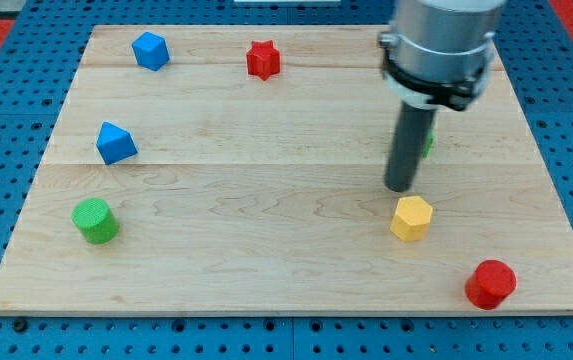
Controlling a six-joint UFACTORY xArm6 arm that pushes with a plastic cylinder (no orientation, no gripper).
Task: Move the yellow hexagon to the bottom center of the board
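The yellow hexagon (411, 217) sits right of centre on the surface (266, 150), short of the bottom centre. The arm has no jaws; the tip (400, 188) stands just above the hexagon, which must be pushed left and down.

My arm (438, 45) comes in from the top edge of the board, near the top right corner. The upper part is a fat round tube. It is shiny grey, like metal, and light glints on its left side. Around the bottom of this tube sits a black ring. A thin pale band runs along the ring. A small bump sticks out on the left side of the ring. Below the ring hangs a thin straight rod (408, 145). The rod is dark grey, almost black, and smooth. It ends in my tip (400, 188), which is flat and round.
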